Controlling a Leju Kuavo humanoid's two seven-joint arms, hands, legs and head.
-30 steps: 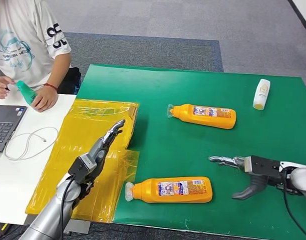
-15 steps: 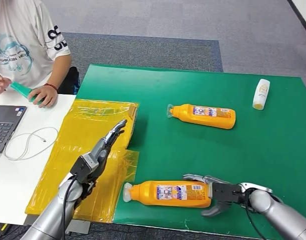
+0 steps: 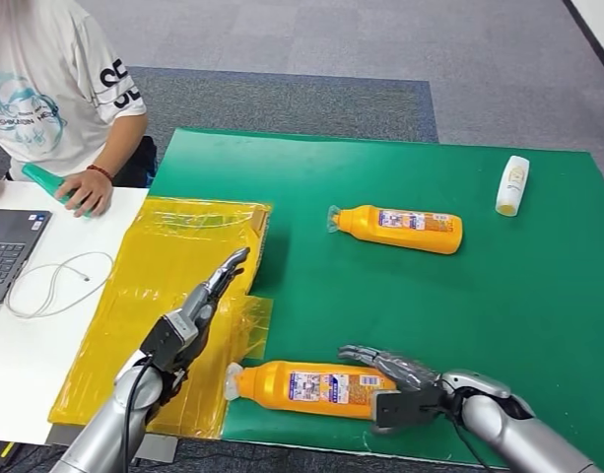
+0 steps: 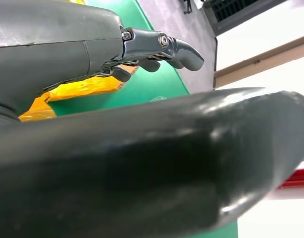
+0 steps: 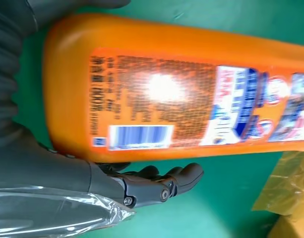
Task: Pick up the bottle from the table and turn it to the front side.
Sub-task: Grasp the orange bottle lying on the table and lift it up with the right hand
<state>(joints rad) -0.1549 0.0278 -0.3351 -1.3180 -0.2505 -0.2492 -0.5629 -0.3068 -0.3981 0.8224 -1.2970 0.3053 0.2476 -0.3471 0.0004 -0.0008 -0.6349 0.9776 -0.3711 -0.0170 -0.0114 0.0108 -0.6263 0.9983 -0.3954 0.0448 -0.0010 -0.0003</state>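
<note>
Green mat (image 3: 462, 296) spread over table. Near its front edge, lying flat: orange bottle (image 3: 313, 387), clear cap toward yellow bag (image 3: 165, 296). Right hand (image 3: 391, 379) at bottle's base, fingers along it; grip unclear. Left hand (image 3: 202, 305) above bag, fingers straight, holding nothing.

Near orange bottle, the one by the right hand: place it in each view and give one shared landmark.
Head view: near orange bottle lies at the green mat's front edge, right hand at its base.
Left wrist view: not in it.
Right wrist view: bottle spans the picture, barcode near the hand.
Shared landmark: the green mat.
</note>
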